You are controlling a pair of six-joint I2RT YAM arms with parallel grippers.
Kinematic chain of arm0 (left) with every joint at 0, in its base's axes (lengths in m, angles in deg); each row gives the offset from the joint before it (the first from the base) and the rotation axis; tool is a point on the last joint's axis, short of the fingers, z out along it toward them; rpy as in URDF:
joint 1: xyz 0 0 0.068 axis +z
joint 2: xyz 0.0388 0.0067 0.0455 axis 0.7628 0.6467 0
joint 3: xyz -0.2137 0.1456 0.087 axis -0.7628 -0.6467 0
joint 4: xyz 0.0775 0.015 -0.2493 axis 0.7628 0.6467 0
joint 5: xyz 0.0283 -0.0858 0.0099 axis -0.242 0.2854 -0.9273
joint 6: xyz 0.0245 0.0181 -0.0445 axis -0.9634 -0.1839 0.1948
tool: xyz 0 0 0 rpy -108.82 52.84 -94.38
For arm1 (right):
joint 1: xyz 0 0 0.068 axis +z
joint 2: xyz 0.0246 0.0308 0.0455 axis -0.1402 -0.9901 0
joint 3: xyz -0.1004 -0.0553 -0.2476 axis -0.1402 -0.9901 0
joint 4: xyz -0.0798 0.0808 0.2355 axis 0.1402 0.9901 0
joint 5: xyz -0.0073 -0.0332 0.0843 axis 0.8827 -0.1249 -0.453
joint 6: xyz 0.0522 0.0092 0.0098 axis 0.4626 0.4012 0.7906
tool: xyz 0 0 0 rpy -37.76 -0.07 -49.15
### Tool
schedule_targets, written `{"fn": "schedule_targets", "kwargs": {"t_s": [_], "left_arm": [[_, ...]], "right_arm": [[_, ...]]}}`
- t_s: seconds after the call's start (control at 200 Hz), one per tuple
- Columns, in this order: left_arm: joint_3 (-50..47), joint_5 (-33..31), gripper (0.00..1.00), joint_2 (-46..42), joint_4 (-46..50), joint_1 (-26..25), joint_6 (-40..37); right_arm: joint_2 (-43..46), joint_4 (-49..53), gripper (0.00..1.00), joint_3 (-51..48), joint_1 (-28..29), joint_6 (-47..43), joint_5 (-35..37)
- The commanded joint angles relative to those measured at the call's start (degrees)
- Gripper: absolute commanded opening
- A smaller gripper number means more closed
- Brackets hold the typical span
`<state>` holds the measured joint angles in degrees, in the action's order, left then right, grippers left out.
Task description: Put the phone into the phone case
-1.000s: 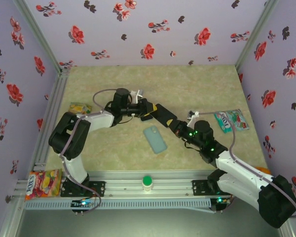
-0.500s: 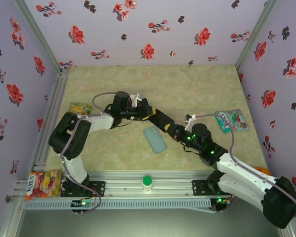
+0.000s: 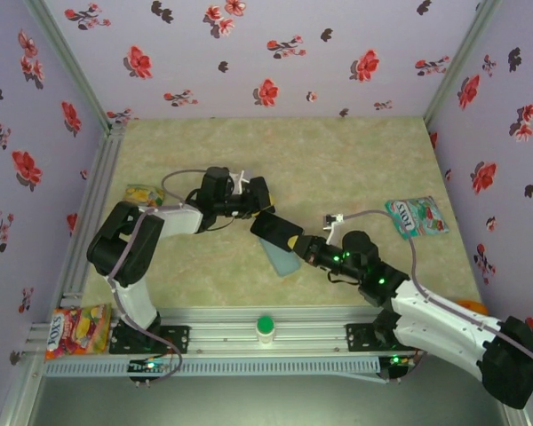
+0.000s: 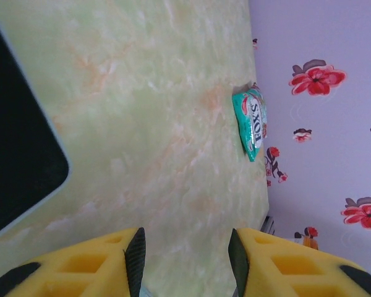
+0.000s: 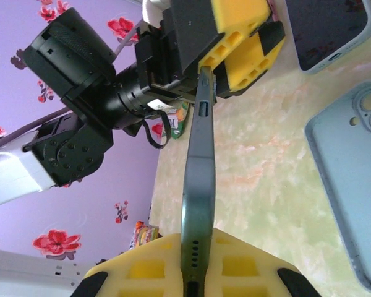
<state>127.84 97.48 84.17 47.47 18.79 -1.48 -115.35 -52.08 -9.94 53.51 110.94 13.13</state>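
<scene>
Your phone (image 3: 275, 229) is not in the phone case (image 3: 284, 262) yet: it is up off the table, pinched by its flat faces in the right gripper (image 3: 289, 238), whose fingers are closed tight on it. From above it hangs over the far end of the case, in the middle of the table (image 3: 355, 160). In the right wrist view the phone (image 5: 198, 185) runs edge-on out of the right gripper (image 5: 195, 266), with the pale blue phone case (image 5: 349, 204) lying flat beside it, camera cut-outs showing. You cannot tell from these views whether its open side faces up. The left gripper (image 3: 260, 200) sits just beyond the phone's far end, and its wrist view shows the left gripper (image 4: 185, 253) with fingers parted and nothing between them. So the pick-up is done; lining the phone up over the case, lowering it and pressing it in all look to be left. For writing, the green packet (image 4: 253, 124) at the right of the table reads "FOX'S", and the multicoloured packet (image 3: 80, 328) at the near left seems to carry the same name. The small yellow-green packet (image 3: 144, 193) on the left is too small to read.
</scene>
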Motion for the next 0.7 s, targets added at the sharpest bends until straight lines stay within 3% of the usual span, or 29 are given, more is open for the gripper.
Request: {"fn": "schedule_targets", "kwargs": {"t_s": [0.0, 0.43, 0.695], "left_arm": [[-1.26, -1.05, 0.45, -1.86, 1.15, 0.49, -1.95], [-3.49, -5.1, 0.44, -6.97, 6.71, 2.61, -6.84], [-6.02, -8.58, 0.42, -9.27, 9.15, 2.61, -9.8]], "right_arm": [[2.5, -8.97, 0.0, 0.07, 0.66, 0.09, 0.51], [10.77, 3.0, 0.0, -2.91, 2.79, 3.1, 8.66], [13.15, 8.06, 0.0, -4.31, 7.03, 5.64, 16.21]]}}
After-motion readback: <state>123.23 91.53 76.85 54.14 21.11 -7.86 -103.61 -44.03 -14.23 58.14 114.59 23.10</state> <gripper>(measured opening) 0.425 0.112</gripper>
